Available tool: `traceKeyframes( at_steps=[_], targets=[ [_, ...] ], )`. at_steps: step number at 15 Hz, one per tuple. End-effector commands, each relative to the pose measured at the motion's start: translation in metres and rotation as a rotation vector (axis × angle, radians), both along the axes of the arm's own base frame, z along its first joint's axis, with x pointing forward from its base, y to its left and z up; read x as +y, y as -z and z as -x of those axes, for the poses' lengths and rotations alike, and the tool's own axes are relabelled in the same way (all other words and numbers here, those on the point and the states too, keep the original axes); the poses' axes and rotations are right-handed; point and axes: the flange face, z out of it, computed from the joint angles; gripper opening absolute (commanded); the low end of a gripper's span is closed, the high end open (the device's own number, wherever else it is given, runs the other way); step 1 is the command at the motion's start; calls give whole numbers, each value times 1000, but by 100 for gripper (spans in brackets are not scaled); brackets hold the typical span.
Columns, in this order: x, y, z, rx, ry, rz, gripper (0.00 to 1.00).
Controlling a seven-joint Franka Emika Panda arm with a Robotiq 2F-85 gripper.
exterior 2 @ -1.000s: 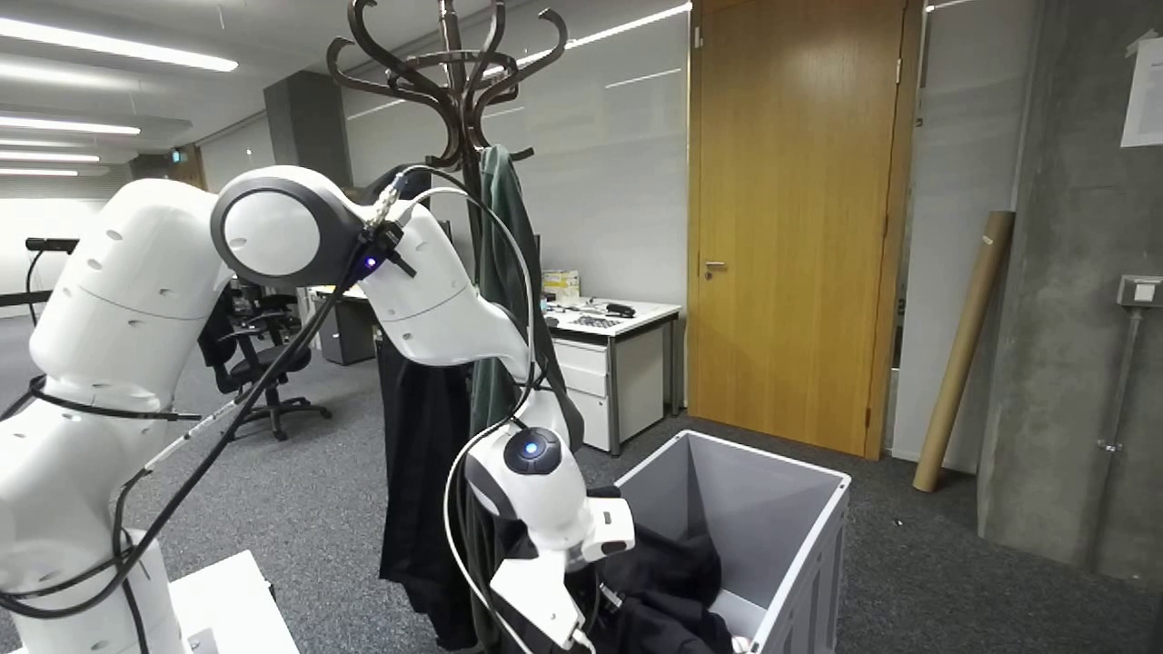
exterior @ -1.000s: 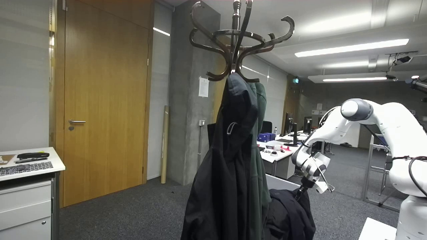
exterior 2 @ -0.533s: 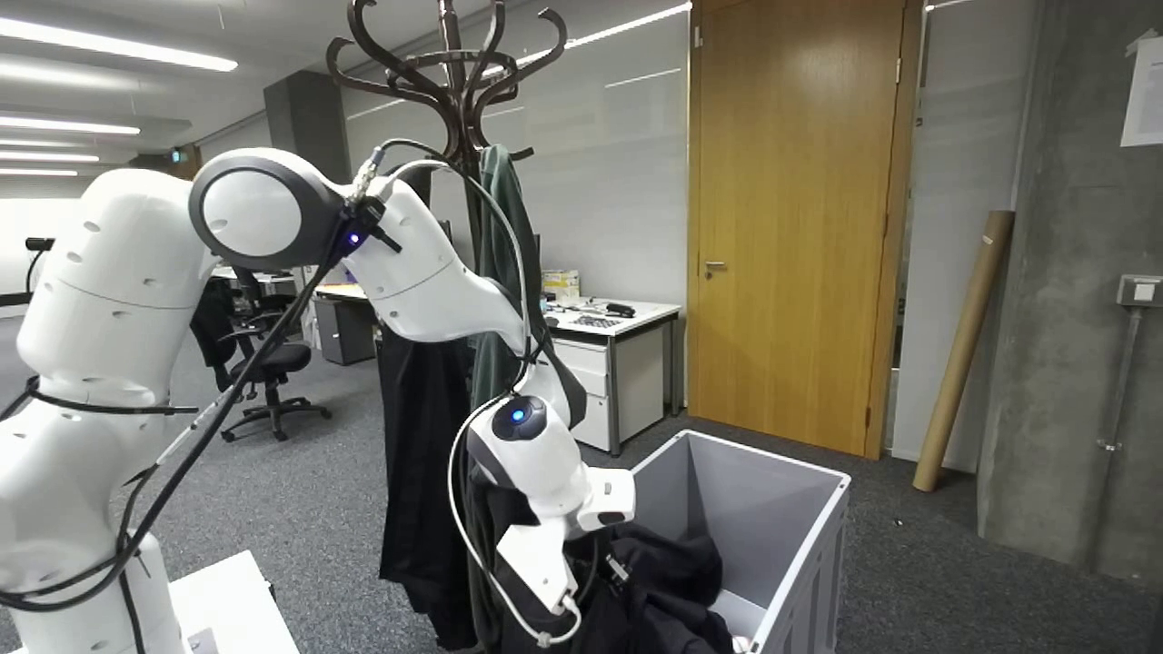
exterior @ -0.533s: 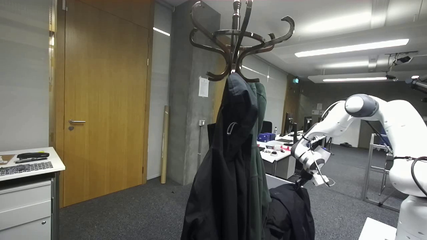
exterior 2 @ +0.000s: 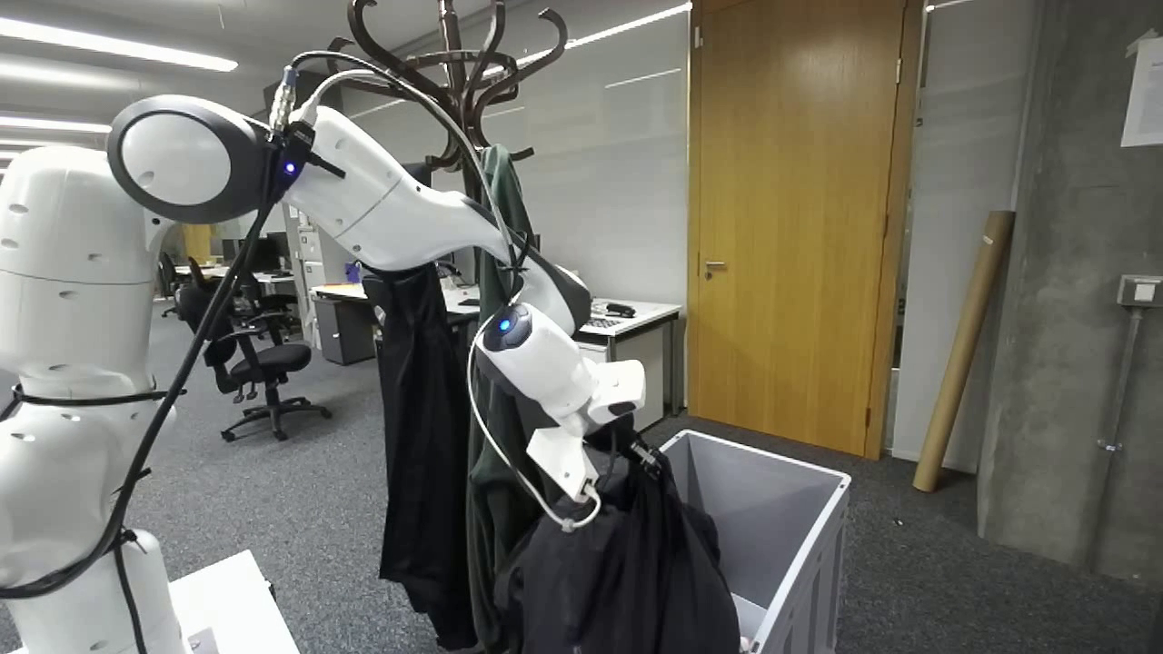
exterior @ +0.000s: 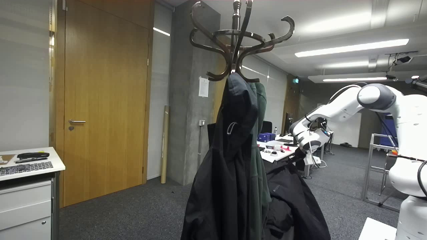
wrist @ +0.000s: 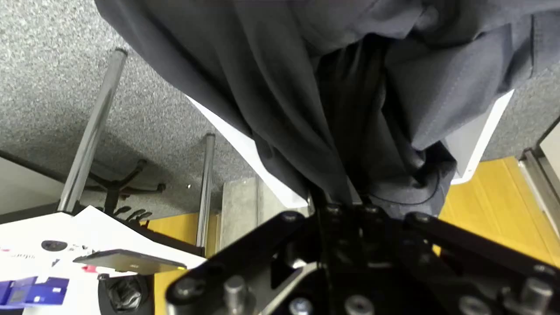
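Note:
My gripper (exterior 2: 643, 454) is shut on a black jacket (exterior 2: 627, 563) and holds it up by a bunched fold. The jacket drapes down from the fingers in front of and over a grey bin (exterior 2: 763, 504); I cannot tell if its lower end is inside. In the wrist view the closed fingers (wrist: 337, 205) pinch the dark cloth (wrist: 280, 100), with the bin's pale rim (wrist: 258, 168) behind it. In an exterior view the gripper (exterior: 295, 158) points down-left above the jacket (exterior: 297, 196), beside clothes on a coat rack. The bin is mostly hidden there.
A dark wooden coat rack (exterior: 236, 50) (exterior 2: 459, 100) stands close to the arm. A black coat (exterior: 223, 173) and a green garment (exterior: 258, 143) hang on it. A white desk (exterior: 30, 163), a wooden door (exterior 2: 790, 227) and a cardboard tube (exterior 2: 963, 354) stand farther off.
My gripper has risen, and the arm's elbow has risen and drawn back. The jacket has been lifted from low in the bin and now hangs higher, stretched out below the fingers.

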Motion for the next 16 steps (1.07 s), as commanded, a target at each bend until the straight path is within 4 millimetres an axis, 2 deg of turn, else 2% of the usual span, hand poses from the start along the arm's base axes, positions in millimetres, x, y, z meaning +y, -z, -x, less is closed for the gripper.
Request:
traceKeyframes(
  at_steps=[1,4,8,10,16],
  targets=[
    [-3,-68,-24,-169,37,-12,1],
    [1,-98,-46,-267,93,-64,1],
    [11,-113,-80,-348,148,-124,1],
    [15,-108,-97,-364,163,-144,1],
    [27,-49,-136,-337,166,-201,1]
  ],
)
